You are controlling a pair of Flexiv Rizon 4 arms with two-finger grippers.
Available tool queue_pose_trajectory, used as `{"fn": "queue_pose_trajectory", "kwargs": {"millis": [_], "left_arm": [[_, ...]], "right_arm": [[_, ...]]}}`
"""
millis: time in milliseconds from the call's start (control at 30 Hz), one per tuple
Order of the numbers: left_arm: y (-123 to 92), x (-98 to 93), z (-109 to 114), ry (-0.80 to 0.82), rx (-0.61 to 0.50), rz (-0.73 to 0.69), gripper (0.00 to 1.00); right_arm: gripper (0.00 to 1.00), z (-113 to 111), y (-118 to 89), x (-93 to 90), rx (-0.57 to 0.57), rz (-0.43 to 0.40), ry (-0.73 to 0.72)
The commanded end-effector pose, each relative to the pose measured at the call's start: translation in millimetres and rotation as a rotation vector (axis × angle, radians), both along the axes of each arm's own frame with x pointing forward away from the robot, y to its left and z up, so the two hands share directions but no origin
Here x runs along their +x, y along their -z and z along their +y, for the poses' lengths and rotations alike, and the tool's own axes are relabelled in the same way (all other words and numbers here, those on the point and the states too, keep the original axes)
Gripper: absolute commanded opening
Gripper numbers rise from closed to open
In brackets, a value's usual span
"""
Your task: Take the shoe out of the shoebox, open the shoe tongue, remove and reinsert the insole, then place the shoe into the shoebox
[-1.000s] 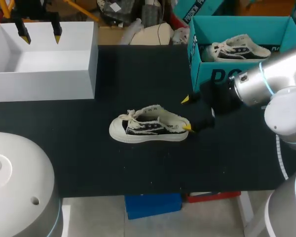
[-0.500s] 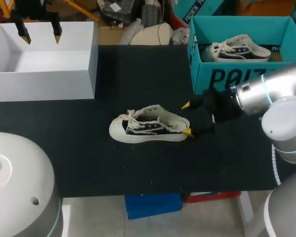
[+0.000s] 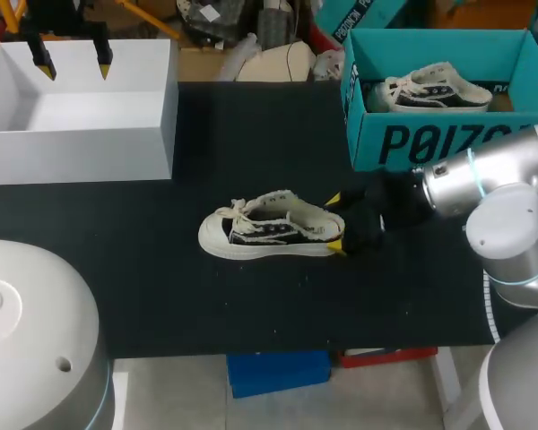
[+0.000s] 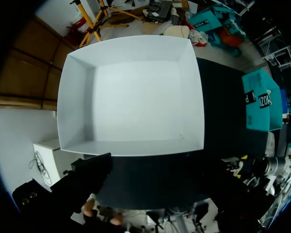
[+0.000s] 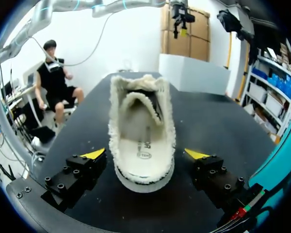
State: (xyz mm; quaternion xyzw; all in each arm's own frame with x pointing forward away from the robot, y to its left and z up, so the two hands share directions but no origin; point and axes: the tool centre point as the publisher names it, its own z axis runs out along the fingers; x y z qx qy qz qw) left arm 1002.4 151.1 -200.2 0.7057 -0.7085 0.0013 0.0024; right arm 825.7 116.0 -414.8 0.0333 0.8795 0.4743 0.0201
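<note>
Shoe (image 5: 142,141) heel between right gripper's (image 5: 145,154) spread fingers; contact unclear

I count two cream-and-black canvas shoes (image 3: 271,231) (image 3: 435,90), one teal cardboard shoebox (image 3: 430,143), and one white open-topped box (image 3: 81,152).

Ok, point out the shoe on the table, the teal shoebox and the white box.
shoe (image 3: 267,230), head view, on its dark side panel.
teal shoebox (image 3: 396,136), head view, on its front wall.
white box (image 3: 72,154), head view, on its front wall.
</note>
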Motion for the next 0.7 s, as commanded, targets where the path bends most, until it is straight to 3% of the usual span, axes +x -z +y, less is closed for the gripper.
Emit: {"fn": "queue_pose_trajectory", "kwargs": {"millis": [33,567,600,633,667,700], "left_arm": [[0,-0.5,-1,-0.002,0.003,0.001,1.00],[0,-0.5,-1,-0.002,0.003,0.001,1.00],[0,-0.5,-1,-0.002,0.003,0.001,1.00],[0,-0.5,-1,-0.002,0.003,0.001,1.00],[0,-0.5,-1,-0.002,0.003,0.001,1.00],[0,-0.5,-1,-0.002,0.003,0.001,1.00]], "right_arm": [[1.00,7,8,4.9,0.008,0.005,-0.001],[1.00,17,23,4.1,0.042,0.031,0.004],[0.92,18,24,4.0,0.043,0.031,0.004],[0.33,17,26,3.8,0.036,0.031,0.008],[0.00,17,27,3.8,0.035,0.030,0.008],[0.00,17,27,3.8,0.035,0.030,0.008]]}}
